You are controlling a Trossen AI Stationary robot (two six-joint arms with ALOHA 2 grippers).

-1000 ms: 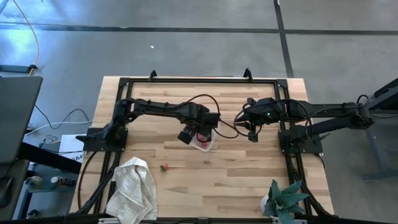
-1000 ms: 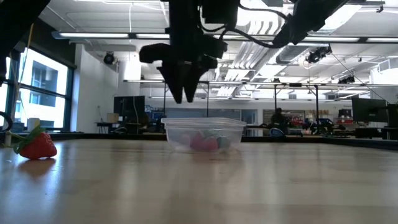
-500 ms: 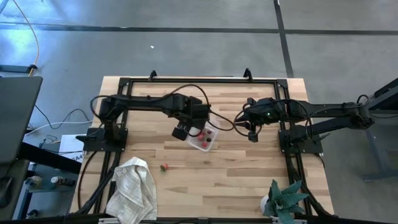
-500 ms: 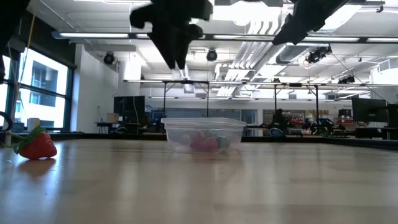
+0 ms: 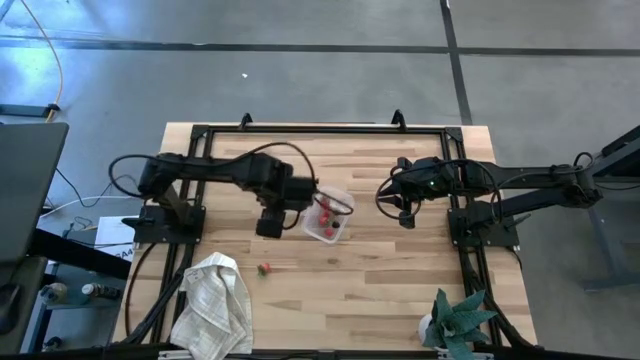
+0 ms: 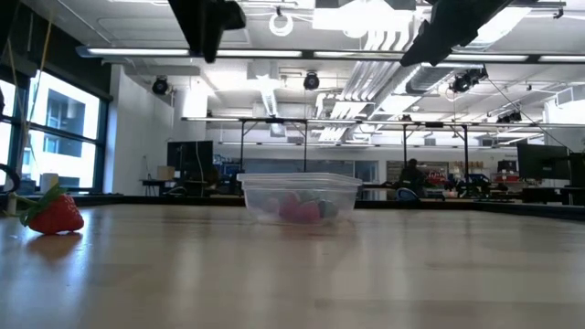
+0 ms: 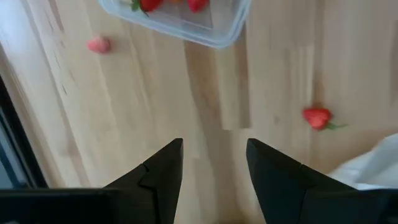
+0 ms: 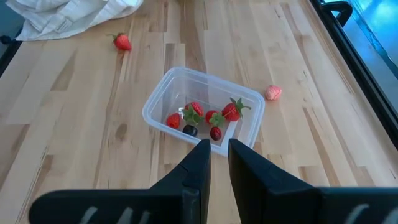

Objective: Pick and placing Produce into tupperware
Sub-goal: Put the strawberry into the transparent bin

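Note:
The clear tupperware [image 5: 330, 215] stands mid-table with several red and dark pieces of produce [image 8: 205, 117] inside. One strawberry [image 5: 265, 268] lies on the wood nearer the front edge, and a pink piece [image 8: 272, 93] lies just beside the tupperware. My left gripper [image 5: 268, 226] hangs high to the left of the tupperware. It points down, and it is open with nothing between its fingers [image 7: 213, 146]. My right gripper [image 5: 401, 212] waits to the right of the tupperware and slants down toward it. Its fingers [image 8: 217, 152] stand a narrow gap apart and hold nothing.
A crumpled white towel [image 5: 213, 300] lies at the front left corner. A teal leafy plant [image 5: 458, 320] stands at the front right. A black frame [image 5: 320, 130] runs around the work area. Bare wood lies between the tupperware and the front edge.
My left gripper has risen from just above the tupperware and gone toward the table's left edge, rolling about its own axis as it went. Its fingers have stayed open and empty. The tupperware and the produce have not moved.

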